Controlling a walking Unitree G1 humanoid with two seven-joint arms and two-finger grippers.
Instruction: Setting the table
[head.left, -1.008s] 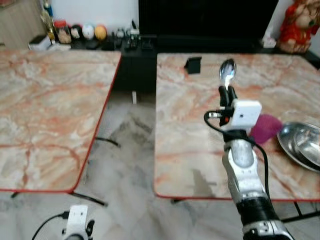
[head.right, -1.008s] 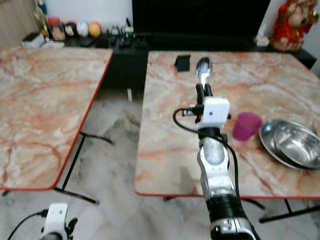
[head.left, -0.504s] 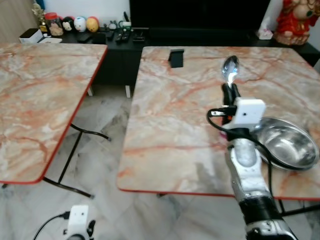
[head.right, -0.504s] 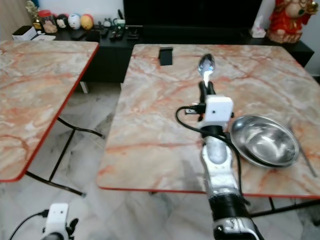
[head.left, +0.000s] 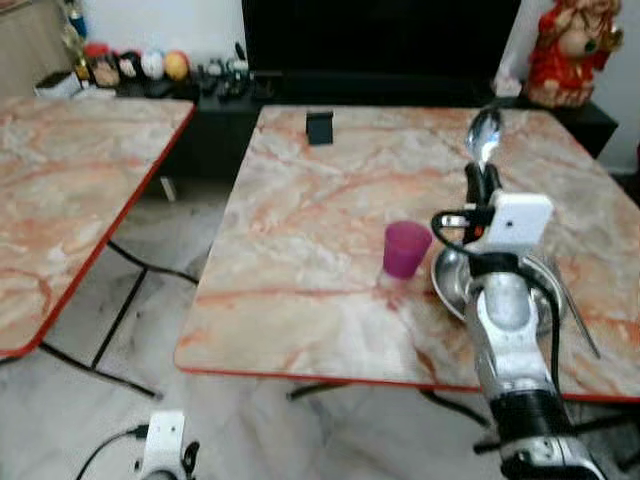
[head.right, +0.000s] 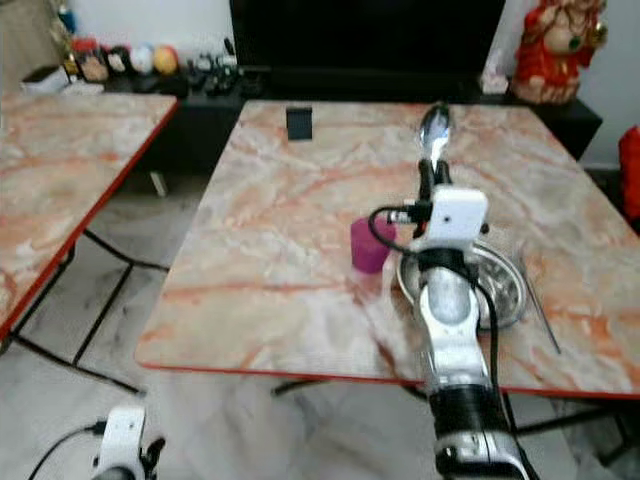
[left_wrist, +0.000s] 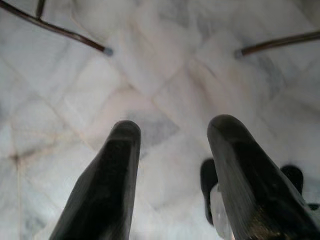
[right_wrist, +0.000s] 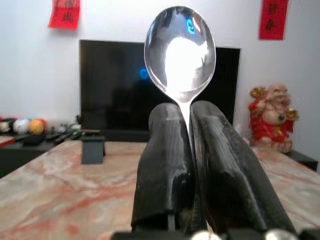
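Note:
My right gripper (head.left: 483, 182) is raised over the marble table (head.left: 330, 200) and is shut on a metal spoon (head.left: 485, 133) that points forward and slightly up, bowl end first; the spoon (right_wrist: 180, 47) sticks out between the black fingers (right_wrist: 165, 165). Under that arm lies a steel bowl (head.left: 452, 280) on the table, mostly hidden by the wrist. A purple cup (head.left: 405, 248) stands just left of the bowl. A thin metal utensil (head.left: 572, 312) lies right of the bowl. My left gripper (left_wrist: 172, 145) hangs low over the tiled floor, open and empty.
A second marble table (head.left: 60, 200) stands to the left with a floor gap between. A small black stand (head.left: 319, 128) sits at the table's far edge. Behind are a dark cabinet with a TV (head.left: 380, 40), small items (head.left: 130, 68) and a red figurine (head.left: 570, 45).
The camera has moved right, so the table has shifted left in view. The purple cup has come out from behind my right arm. The spoon stays held pointing forward and slightly up.

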